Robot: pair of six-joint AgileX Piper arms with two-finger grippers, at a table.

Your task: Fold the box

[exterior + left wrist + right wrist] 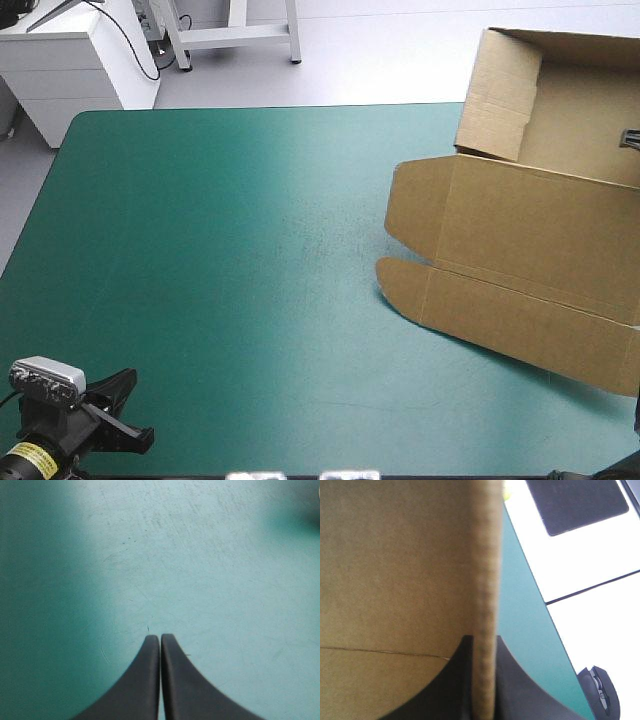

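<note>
Lab or office: white cabinet (70, 65), computer mouse (601, 692)

the brown box (520, 240) runs off the high view's right edge, its right side cut away. close to the right wrist camera its board edge blurs, covering where the right gripper's (481, 640) fingers meet.

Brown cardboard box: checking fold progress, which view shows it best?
High view: the brown cardboard box shows nearly whole, far walls raised. Right wrist view shows only a broad board face and its edge between the jaws; left wrist, just teal-green cover.
</note>
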